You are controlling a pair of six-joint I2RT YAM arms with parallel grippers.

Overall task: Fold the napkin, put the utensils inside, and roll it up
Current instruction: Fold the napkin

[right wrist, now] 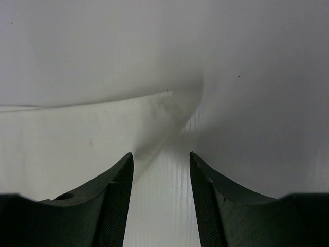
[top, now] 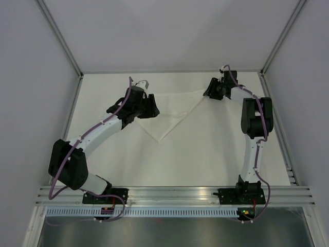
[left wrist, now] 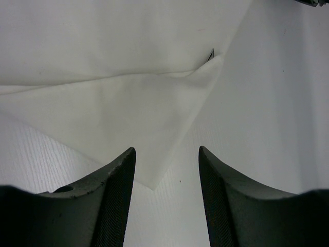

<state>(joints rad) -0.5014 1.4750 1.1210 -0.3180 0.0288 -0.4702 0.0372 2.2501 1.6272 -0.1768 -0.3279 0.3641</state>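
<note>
The white napkin (top: 172, 110) lies flat on the table, folded into a triangle whose point faces the arms. My left gripper (top: 149, 106) hovers at its left corner and is open. In the left wrist view a corner of the napkin (left wrist: 128, 113) reaches into the gap of the left gripper (left wrist: 167, 149), and neither finger touches it. My right gripper (top: 212, 91) sits at the right corner, also open. In the right wrist view the napkin (right wrist: 77, 144) ends in a slightly curled tip just ahead of the right gripper (right wrist: 161, 154). No utensils are in view.
White walls enclose the table (top: 205, 159) at the back and on both sides. An aluminium rail (top: 175, 194) runs along the near edge, with both arm bases bolted to it. Metal strips line the table's left and right edges.
</note>
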